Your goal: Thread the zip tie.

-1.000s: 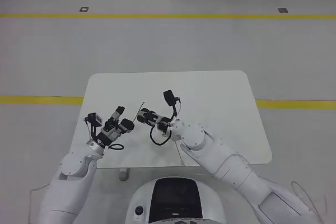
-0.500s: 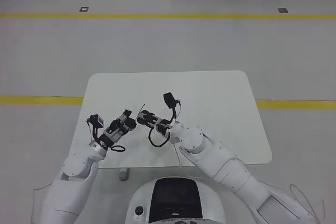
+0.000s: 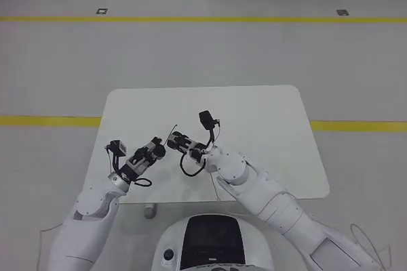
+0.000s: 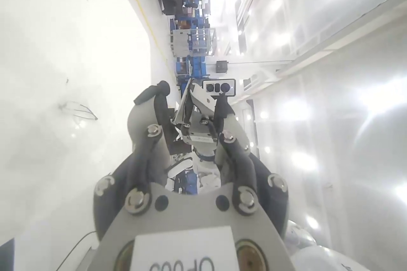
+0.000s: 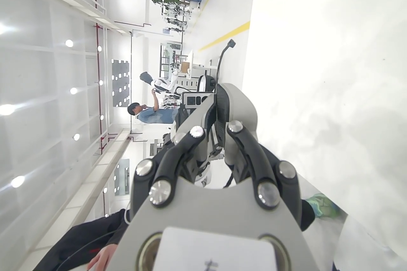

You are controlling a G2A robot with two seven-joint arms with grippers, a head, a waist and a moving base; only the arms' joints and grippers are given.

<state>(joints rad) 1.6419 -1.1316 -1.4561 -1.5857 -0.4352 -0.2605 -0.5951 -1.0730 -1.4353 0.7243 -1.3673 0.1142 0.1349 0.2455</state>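
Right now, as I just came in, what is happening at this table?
The right gripper is shut on a thin black zip tie, whose head end sticks out ahead of it. The left gripper is open and faces it closely above the white table. The tie is not yet threaded.

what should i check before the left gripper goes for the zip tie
1. Right gripper shut on the zip tie: ok.
2. Left gripper open, ready to take it: ok.
3. Both grippers tip to tip, above the table: ok.
4. Free end of the tie sticks out clear of both grippers: ok in the top view.
5. Tie's tip lined up with its head: cannot tell.
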